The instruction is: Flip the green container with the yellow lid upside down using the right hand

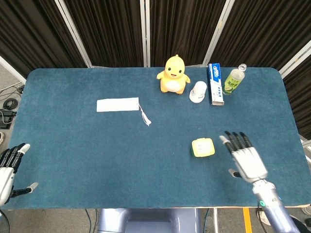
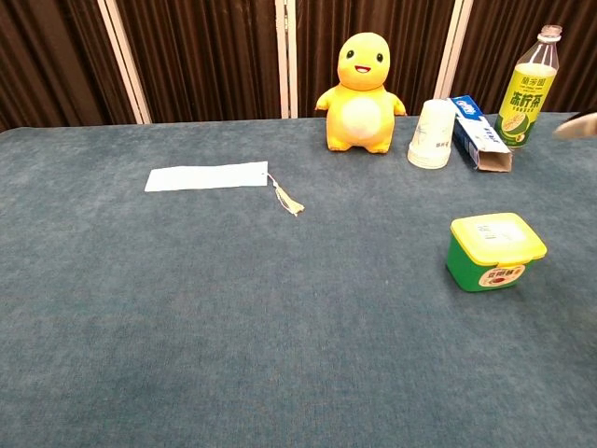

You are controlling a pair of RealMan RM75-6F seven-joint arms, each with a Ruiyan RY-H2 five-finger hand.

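The green container with the yellow lid (image 1: 203, 147) (image 2: 495, 250) stands upright, lid up, on the blue table right of centre. My right hand (image 1: 245, 158) hovers open just to its right, fingers stretched out and apart, not touching it. In the chest view only a blurred fingertip (image 2: 578, 125) shows at the right edge. My left hand (image 1: 9, 167) stays open at the table's near left corner, holding nothing.
At the back stand a yellow plush toy (image 1: 173, 74), an upside-down white paper cup (image 1: 198, 91), a toothpaste box (image 1: 215, 83) and a green drink bottle (image 1: 233, 80). A white paper tag with a string (image 1: 118, 105) lies left of centre.
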